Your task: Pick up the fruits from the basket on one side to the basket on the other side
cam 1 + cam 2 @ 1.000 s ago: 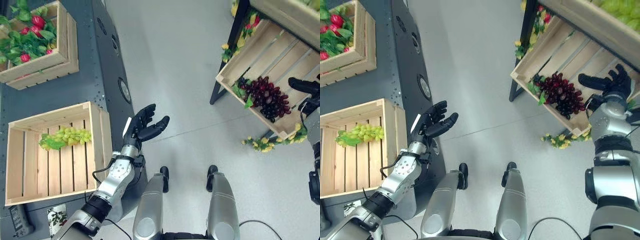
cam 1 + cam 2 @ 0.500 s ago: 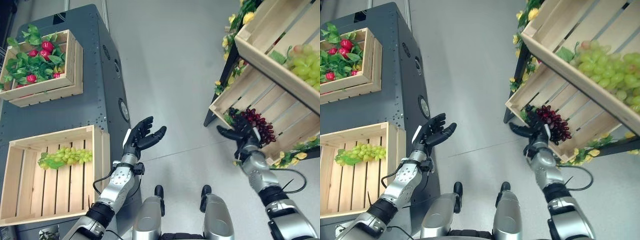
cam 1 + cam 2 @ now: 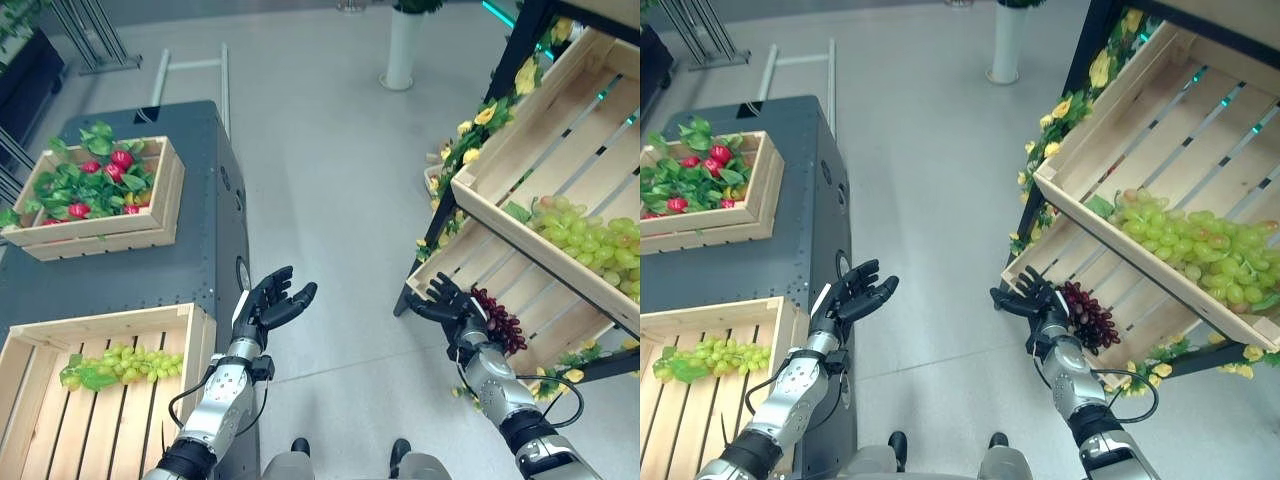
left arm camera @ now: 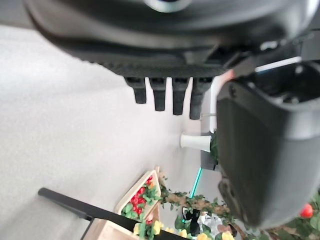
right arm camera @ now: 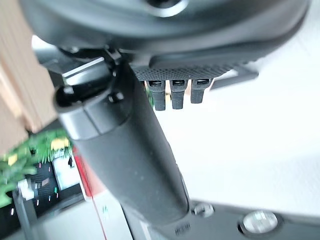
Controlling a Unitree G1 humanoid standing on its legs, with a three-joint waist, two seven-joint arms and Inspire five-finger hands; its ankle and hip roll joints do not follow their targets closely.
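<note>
The right robot hand (image 3: 447, 303), fingers spread and empty, sits just beside the dark grapes (image 3: 497, 320) in the lower right crate (image 3: 440, 270), pointing away from them. The left robot hand (image 3: 268, 303) waits spread at lower centre, near the destination crate (image 3: 195, 335) holding green grapes (image 3: 125, 364).

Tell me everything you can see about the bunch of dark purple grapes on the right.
The dark purple grapes are one tight cluster of small, glossy, maroon-to-black berries, likely artificial. The bunch lies on the slatted floor of the lower wooden crate, which tilts on the dark rack beneath the crate of green grapes. The right hand, fingers spread open, is right beside the bunch at the crate's front edge; whether it touches is unclear.
</note>
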